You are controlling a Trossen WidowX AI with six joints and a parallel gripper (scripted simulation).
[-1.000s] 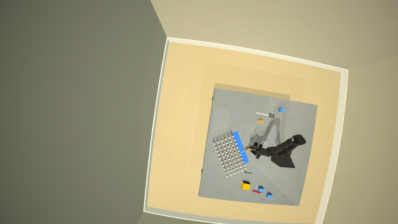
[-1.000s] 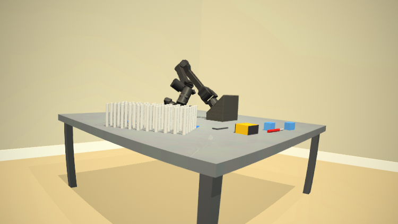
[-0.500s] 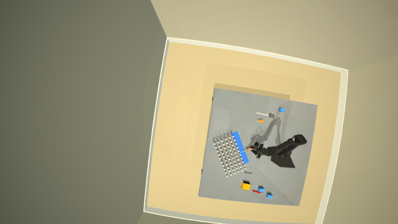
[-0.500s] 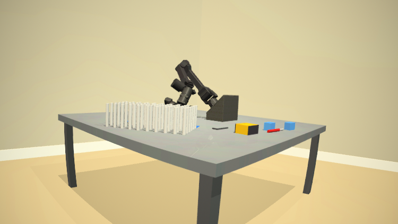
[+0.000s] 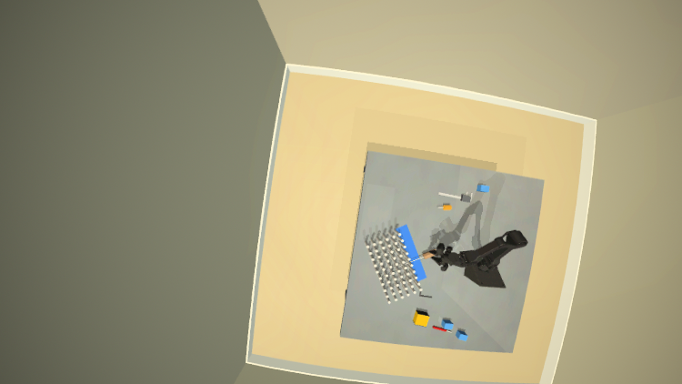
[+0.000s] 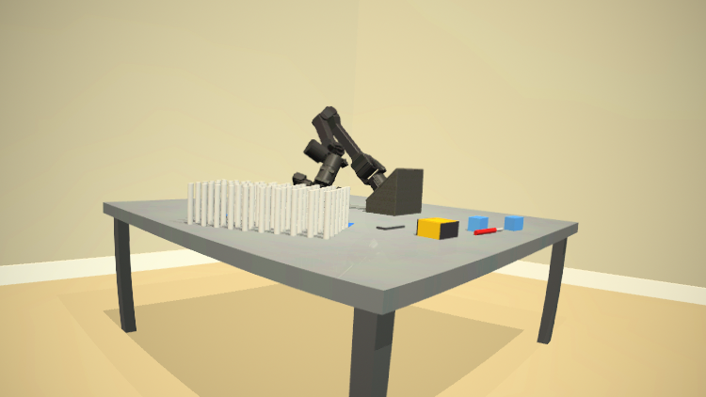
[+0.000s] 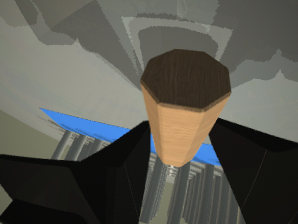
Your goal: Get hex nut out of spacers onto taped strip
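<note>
My gripper is shut on the wooden handle of a thin-shafted tool, just in front of the taped strip. The tool's pale shaft reaches across the blue taped strip to the front row of spacers; its far end cannot be made out. The white metal spacers stand upright in close rows behind the strip. The fingers are hidden behind them in the exterior view. The hex nut cannot be seen in any view.
A dark hex key lies near the field's front corner. Beyond it are a yellow block, a red-handled tool and two blue blocks. An orange-handled tool, a grey-headed tool and another blue block lie opposite.
</note>
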